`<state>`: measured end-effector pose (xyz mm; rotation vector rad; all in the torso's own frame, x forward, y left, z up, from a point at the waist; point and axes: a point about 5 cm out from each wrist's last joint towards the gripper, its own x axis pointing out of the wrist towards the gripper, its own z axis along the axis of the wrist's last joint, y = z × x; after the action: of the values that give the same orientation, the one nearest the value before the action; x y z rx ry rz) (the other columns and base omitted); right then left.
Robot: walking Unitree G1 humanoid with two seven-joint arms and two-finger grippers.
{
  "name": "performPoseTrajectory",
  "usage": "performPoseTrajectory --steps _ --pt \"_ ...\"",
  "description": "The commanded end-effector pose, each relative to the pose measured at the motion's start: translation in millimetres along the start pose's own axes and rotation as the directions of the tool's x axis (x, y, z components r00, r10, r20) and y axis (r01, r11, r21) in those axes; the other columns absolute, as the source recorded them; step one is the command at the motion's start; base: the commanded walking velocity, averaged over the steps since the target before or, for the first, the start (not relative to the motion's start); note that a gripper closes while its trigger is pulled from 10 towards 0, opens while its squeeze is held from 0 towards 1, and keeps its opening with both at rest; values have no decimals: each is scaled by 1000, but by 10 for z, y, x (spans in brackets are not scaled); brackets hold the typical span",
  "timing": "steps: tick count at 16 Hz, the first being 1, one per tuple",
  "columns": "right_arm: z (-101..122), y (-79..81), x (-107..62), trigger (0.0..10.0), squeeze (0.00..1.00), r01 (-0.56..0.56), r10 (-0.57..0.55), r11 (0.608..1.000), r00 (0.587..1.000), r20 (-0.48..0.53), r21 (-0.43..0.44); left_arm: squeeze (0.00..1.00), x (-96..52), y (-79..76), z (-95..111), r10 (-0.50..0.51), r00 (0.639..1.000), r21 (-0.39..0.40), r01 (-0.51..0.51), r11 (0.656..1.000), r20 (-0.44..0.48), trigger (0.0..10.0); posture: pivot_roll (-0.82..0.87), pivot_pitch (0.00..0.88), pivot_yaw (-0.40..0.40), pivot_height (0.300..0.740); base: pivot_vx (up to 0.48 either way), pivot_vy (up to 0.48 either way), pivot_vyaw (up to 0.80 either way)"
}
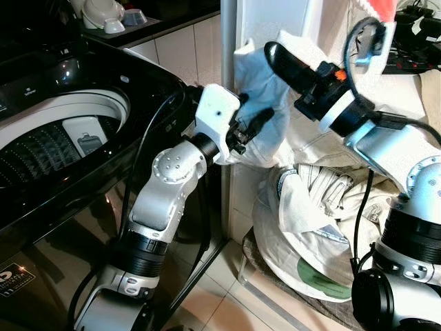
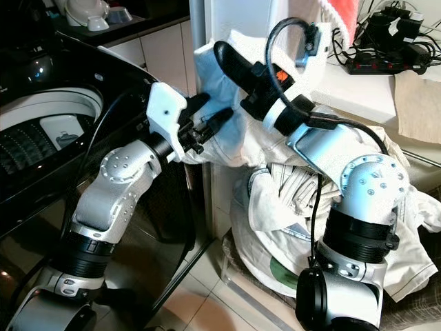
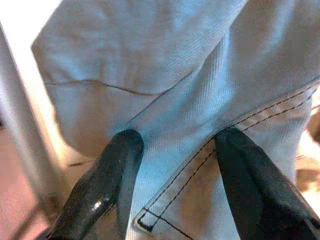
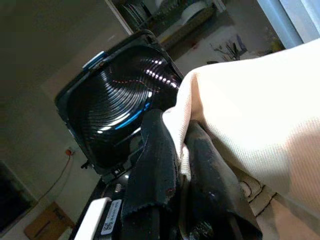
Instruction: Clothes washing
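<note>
A black top-loading washing machine (image 1: 62, 138) stands on the robot's left, its lid raised and its ribbed drum (image 1: 41, 148) open to view; on the dark counter behind it sit a few small dishes (image 1: 114, 17). A white vertical post (image 1: 229, 103) rises between the machine and a heap of pale laundry (image 1: 324, 207) piled in a basket (image 1: 251, 258) on a cloth-covered stand at the right; a power strip with black cables (image 2: 379, 48) lies on the white ledge beyond.

A light blue garment (image 1: 265, 76) hangs lifted above the heap, just beside the post, and both arms meet at it. The left arm bends up from below, elbow out over the machine's front edge; the left gripper (image 3: 172, 150) points into the cloth with its two black fingers (image 3: 107, 175) spread apart, pressed against the blue fabric near a stitched seam, the cloth filling the gap between them. The right arm reaches across from the right, forearm angled upward; the right gripper (image 4: 175, 165) is pinched tight on a fold of cream cloth (image 4: 250, 135), high beside the blue garment's upper edge.
</note>
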<state>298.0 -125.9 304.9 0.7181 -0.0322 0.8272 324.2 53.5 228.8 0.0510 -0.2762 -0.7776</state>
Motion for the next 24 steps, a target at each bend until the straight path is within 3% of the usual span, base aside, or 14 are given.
performPoseTrajectory --steps 1,2,18,21,24 --pt "38 144 -5 0 0 -76 76 997 997 6 -16 0 -15 -22 -3 -21 1000 -38 21 999 7 510 -51 0 35 740 0 0 0" --pt "37 144 -7 0 0 -76 76 997 997 6 -16 0 -15 -38 -17 -31 1000 -43 31 999 3 0 -51 0 35 740 0 0 0" --pt "52 156 -25 0 0 -76 76 997 997 13 5 0 -61 -34 -70 -69 998 -52 68 996 -17 0 -58 0 40 740 0 0 0" --pt "70 128 -57 0 0 -64 63 998 998 20 5 0 -260 56 -54 -134 991 -69 135 988 23 0 -62 0 44 740 0 0 0" --pt "81 114 -77 0 0 -59 59 998 998 21 9 0 -458 292 11 -111 993 -51 113 992 34 0 -62 0 44 740 0 0 0"
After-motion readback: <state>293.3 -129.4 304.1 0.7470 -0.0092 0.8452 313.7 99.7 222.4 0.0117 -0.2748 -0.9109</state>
